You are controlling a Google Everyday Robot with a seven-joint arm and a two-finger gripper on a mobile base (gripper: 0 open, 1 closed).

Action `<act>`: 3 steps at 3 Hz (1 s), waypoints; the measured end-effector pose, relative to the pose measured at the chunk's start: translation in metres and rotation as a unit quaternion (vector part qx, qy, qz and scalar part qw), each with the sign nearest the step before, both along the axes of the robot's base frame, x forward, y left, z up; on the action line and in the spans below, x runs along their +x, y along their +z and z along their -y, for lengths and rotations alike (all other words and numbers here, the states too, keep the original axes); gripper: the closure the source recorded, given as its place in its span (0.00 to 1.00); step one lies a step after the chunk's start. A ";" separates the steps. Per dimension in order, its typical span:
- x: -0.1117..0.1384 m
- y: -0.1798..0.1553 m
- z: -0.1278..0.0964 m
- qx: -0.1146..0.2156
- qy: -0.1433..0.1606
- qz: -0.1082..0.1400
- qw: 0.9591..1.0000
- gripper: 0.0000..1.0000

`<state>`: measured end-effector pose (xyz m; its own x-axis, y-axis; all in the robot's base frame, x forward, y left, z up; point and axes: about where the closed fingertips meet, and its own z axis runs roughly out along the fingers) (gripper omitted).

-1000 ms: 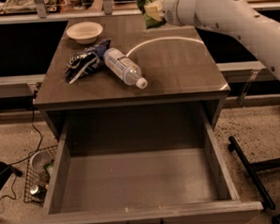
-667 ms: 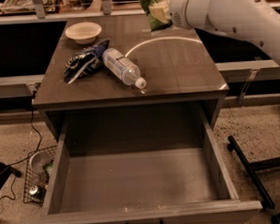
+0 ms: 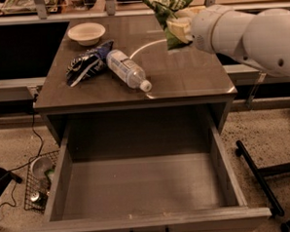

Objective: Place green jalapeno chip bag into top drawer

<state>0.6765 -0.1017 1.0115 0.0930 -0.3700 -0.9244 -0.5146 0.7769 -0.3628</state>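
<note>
End effector point(image 3: 183, 28) with green jalapeno chip bag point(image 3: 164, 4), over tabletop point(image 3: 192, 79)

The green bag point(image 3: 166, 7) is crinkled, shiny foil, pinched in the smooth, pale plastic gripper point(image 3: 179, 30) at the upper right of the frame, on a glossy white arm point(image 3: 248, 34). The drawer point(image 3: 139, 186) is matt grey-brown wood, and the tabletop point(image 3: 181, 72) above it is a smoother brown with a faint sheen. On it lie a clear plastic bottle point(image 3: 125, 70), a wrinkled, glossy blue bag point(image 3: 86, 65) and a matt pale bowl point(image 3: 86, 33); the floor point(image 3: 262, 126) looks rough and speckled.
</note>
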 end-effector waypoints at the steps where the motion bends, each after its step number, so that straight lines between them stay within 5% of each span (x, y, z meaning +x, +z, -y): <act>1: -0.038 -0.025 0.010 -0.009 0.000 0.003 1.000 1.00; 3: -0.109 -0.084 0.041 -0.014 0.015 -0.021 1.000 1.00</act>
